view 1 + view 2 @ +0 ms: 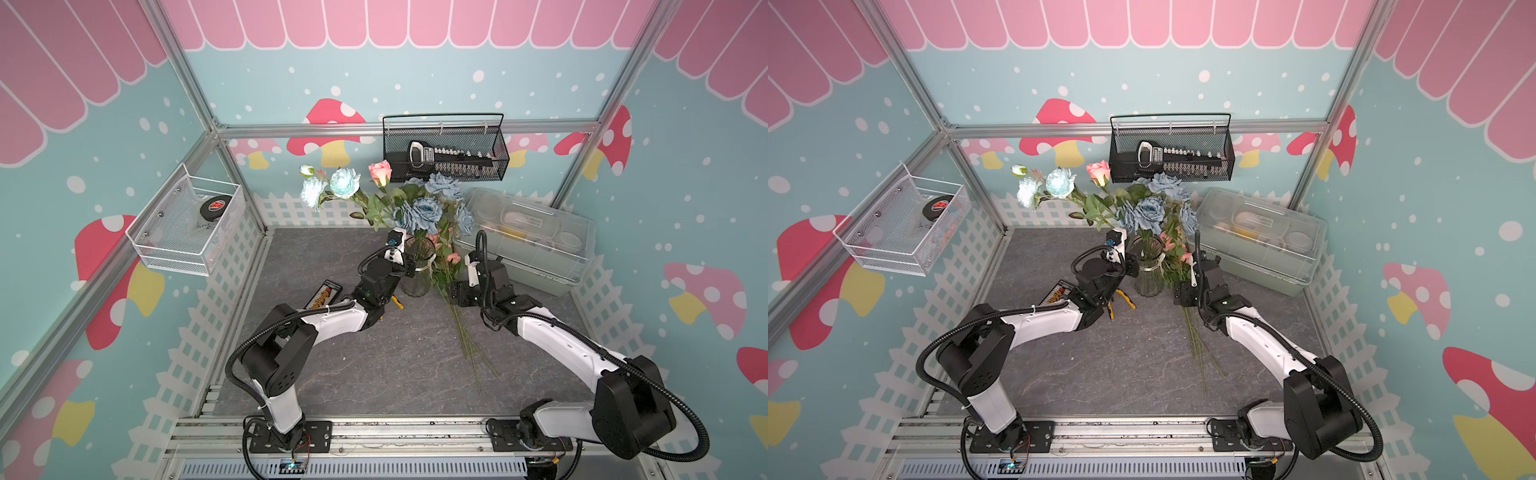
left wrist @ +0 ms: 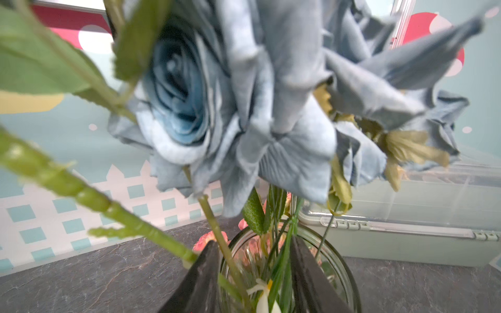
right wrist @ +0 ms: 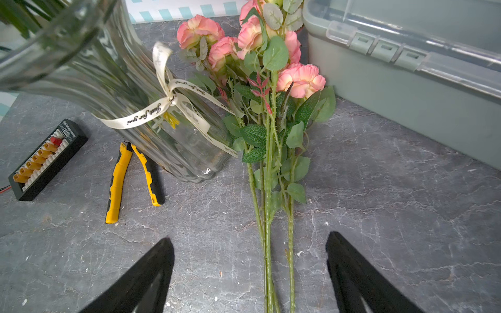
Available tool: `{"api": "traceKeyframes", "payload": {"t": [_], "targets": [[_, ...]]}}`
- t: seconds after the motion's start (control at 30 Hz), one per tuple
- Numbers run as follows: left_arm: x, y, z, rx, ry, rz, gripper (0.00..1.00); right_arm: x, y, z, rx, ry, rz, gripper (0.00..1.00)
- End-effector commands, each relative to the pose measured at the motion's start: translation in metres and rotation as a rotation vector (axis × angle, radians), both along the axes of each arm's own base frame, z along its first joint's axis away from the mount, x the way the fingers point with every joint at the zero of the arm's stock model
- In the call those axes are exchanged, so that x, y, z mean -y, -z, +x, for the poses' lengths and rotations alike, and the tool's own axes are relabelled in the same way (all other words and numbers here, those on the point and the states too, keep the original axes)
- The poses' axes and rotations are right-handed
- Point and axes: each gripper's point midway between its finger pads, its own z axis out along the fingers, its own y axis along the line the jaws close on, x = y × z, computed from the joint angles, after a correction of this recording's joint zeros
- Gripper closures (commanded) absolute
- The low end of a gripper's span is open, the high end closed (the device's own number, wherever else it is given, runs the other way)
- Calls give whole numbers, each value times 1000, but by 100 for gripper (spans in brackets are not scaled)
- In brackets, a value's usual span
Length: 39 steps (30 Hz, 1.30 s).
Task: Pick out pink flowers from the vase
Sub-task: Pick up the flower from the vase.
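White basket (image 1: 187, 232) on left wall, puck (image 1: 215, 206) inside. Connector strip (image 3: 46, 160) on table, partly under left arm in both top views. Pliers (image 3: 119, 178) lie just beside vase base, handles splayed.

Left gripper (image 2: 253, 241) sits at vase mouth. Jaws part-open, fingers (image 2: 203, 276) standing either side of green stems. Stems loose in the gap, nothing pinched.

Vase (image 1: 417, 278) upright mid-table, cream ribbon (image 3: 151, 111) tied round it. It holds blue roses (image 1: 424, 212), pale blooms (image 1: 345, 183) leaning left, and one pink rose (image 1: 380, 172) standing tall at the back.

Pink flowers (image 3: 298, 78): a bunch lies flat on table just right of vase, touching its side. Heads lie near the box (image 1: 536, 245), stems run toward the front edge.

Right gripper (image 3: 249, 238) hangs low over those stems, jaws wide, holding nothing. Stems pass between the fingers without contact in the wrist view.

Box sits against the back right corner, lid shut. Black basket (image 1: 446, 166) hangs on rear wall above it.
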Motion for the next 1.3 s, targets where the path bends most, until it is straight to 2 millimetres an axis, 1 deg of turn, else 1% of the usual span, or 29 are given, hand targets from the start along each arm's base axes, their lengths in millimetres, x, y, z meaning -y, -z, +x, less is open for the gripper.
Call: {"api": "traceKeyframes", "payload": {"t": [0.0,0.1,0.17,0.23,0.3,0.37,0.43,0.53,0.6,0.67,0.73,0.8,0.87,1.1,1.27], "targets": [[-1,-12,11,30,-35,-27,51,-3,5,0,-4,-15,8,14],[4,-11,14,20,-30,-23,45,-3,5,0,-3,-19,10,14],[8,-10,15,17,-26,-21,47,-3,4,0,-3,-18,11,14],[11,-9,14,17,-21,-21,55,-4,4,0,-1,-20,11,15],[10,-10,14,20,-22,-22,61,-4,4,0,0,-21,13,15],[10,-11,13,21,-17,-21,71,-4,4,0,0,-20,14,15],[11,-11,13,20,-14,-18,75,-4,3,0,2,-23,15,15],[12,-14,11,22,-3,-19,79,-5,3,0,1,-24,18,15],[14,-16,9,25,9,-20,83,-5,3,0,2,-24,19,15],[16,-19,7,25,22,-17,90,-4,3,0,0,-22,18,15],[18,-23,4,31,28,-11,93,-5,3,-1,0,-26,20,15],[19,-29,1,43,34,-4,95,-5,2,-1,3,-25,20,15],[19,-34,-2,53,37,7,100,-4,0,-1,7,-24,21,15],[15,-60,-14,87,52,2,100,-4,-3,-2,18,-24,27,16],[11,-89,-26,131,61,3,100,-3,-4,-3,23,-22,28,16]]}}
